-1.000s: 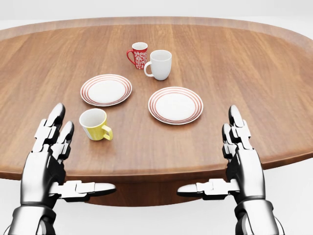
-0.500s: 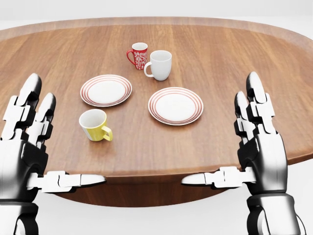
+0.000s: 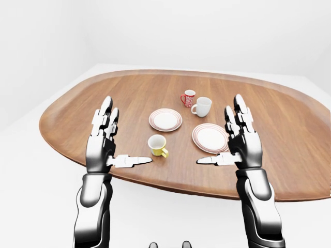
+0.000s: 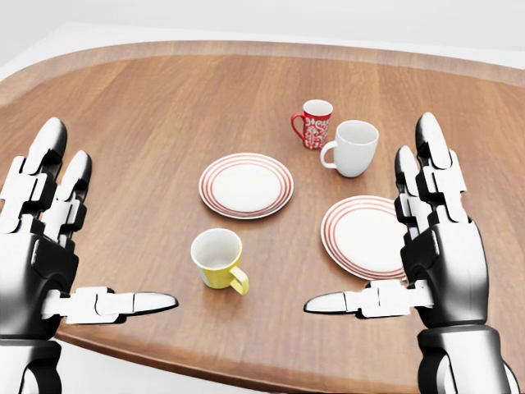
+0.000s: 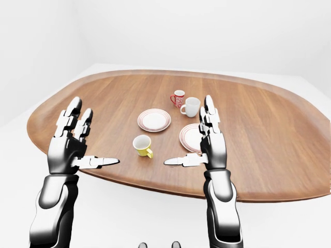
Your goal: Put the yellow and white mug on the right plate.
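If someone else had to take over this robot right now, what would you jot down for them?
Left hand: open, empty, raised at the left of the head view, touching nothing.
Right hand: open, empty, raised at the right of the head view, partly hiding the right plate's edge.
Yellow and white mug: upright on the table, handle toward the view's lower right, between the two hands and below the left plate.
Right plate: bare, nothing on it.
Red mug and white mug stand above the plates, not part of the job.
Done: nothing yet. Left: grasp the mug, carry it over, set it on the right plate.
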Motion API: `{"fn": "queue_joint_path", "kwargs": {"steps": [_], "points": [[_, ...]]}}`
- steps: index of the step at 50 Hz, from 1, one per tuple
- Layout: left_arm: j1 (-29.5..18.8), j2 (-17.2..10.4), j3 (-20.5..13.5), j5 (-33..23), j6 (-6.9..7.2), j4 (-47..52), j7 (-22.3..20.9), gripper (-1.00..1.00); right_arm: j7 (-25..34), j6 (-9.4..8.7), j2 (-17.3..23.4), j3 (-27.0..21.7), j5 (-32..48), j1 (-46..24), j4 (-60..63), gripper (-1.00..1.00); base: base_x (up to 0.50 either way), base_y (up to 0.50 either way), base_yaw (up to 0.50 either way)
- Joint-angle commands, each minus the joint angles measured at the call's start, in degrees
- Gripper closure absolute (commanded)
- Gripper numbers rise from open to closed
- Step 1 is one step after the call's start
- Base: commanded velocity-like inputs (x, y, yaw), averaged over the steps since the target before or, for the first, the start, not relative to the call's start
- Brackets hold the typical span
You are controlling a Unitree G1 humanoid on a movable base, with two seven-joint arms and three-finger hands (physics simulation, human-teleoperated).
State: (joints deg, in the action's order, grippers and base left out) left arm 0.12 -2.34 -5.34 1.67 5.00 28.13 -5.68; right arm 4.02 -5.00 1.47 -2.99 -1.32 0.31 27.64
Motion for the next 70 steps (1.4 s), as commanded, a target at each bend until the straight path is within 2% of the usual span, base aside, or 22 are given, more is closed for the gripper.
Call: {"fn": "queue_joint_path", "kwargs": {"steps": [1, 9, 13, 32, 34, 37, 40, 46, 56, 58, 60, 70], "points": [[0.1, 0.1, 0.1, -0.1, 0.00, 0.0, -0.1, -0.89, 0.2, 0.00, -0.1, 0.1, -0.3, 0.1, -0.3, -1.00, 0.44, 0.09, 0.42], [0.1, 0.1, 0.2, -0.1, 0.00, -0.6, -0.2, -0.89, -1.3, 0.00, -0.1, -0.7, -0.6, -0.9, -1.6, -1.00, 0.12, 0.12, 0.05], [0.2, 0.1, 0.2, 0.0, 0.00, -0.4, -0.2, -0.89, 0.0, 0.00, 0.0, 0.2, -1.3, 0.1, -0.4, -1.00, 0.00, 0.00, 0.00], [0.3, 0.1, 0.4, -0.1, 0.00, 0.1, -0.3, -0.89, 0.5, 0.00, 0.1, 0.0, -0.7, 0.1, -0.4, -1.00, 0.49, 0.11, 0.00], [0.4, 0.2, 0.4, -0.2, 0.00, 0.2, -0.3, -0.89, 0.0, 0.00, -0.6, -1.0, -2.6, -0.2, -0.3, -1.00, 0.49, 0.11, 0.00], [0.3, 0.2, 0.5, -0.2, 0.00, -0.3, -0.4, -0.88, -1.1, 0.00, -0.4, -1.2, -2.1, -0.3, -0.6, -1.00, 0.07, 0.02, 0.00], [0.5, 0.2, 0.5, -0.2, 0.00, 0.5, -0.4, -0.89, -1.7, 0.00, 0.5, -0.3, 1.7, -0.4, -2.1, -1.00, 0.00, 0.00, 0.17], [0.5, 0.2, 0.5, -0.3, 0.00, 0.7, -0.4, -0.89, -1.7, 0.00, 0.0, -0.4, 1.4, -0.8, -2.7, -1.00, 0.00, 0.00, 0.50], [0.5, 0.2, 0.6, -0.4, 0.00, 0.9, -0.5, -0.88, -2.2, 0.00, 0.2, -0.4, 1.0, -1.7, -4.0, -1.00, 0.00, 0.00, 0.00], [0.6, 0.2, 0.8, -0.6, 0.00, 1.1, -0.6, -0.88, -1.0, 0.00, 0.4, -0.3, 0.2, -1.2, -2.7, -1.00, 0.00, 0.00, 0.00], [0.6, 0.2, 0.9, -0.7, 0.00, 1.2, -0.7, -0.89, 0.5, 0.00, -0.7, -1.3, -4.0, 0.0, 0.0, -1.00, 0.15, 0.05, 0.00], [0.7, 0.3, 1.0, -0.9, 0.00, 0.7, -0.8, -0.88, -1.0, 0.00, 0.1, -0.2, -0.8, -0.6, -1.9, -1.00, 0.34, 0.10, 0.00]]}}
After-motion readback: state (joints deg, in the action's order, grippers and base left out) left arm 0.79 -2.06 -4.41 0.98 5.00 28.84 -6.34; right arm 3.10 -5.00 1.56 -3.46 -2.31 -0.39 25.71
